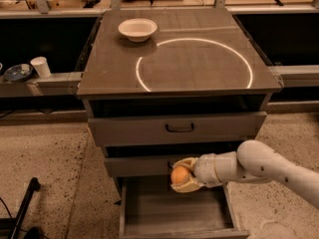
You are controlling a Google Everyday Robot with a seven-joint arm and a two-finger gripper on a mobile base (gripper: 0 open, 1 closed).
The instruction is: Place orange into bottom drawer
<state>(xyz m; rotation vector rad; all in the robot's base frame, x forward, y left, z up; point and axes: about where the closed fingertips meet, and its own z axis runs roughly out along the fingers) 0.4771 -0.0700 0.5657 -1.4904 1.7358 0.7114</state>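
Observation:
The orange (179,175) is a small round fruit held between the cream fingers of my gripper (183,175). The gripper is shut on it and hangs just above the back of the open bottom drawer (174,214), in front of the middle drawer's face. The drawer is pulled out and shows a bare wood-grain floor. My white arm (259,167) reaches in from the right.
The grey-brown cabinet (114,78) has two upper drawers with black handles (179,128), both slightly ajar. A white bowl (137,29) sits on its top at the back left. A white cup (41,66) and a dish (18,72) stand on a ledge at left.

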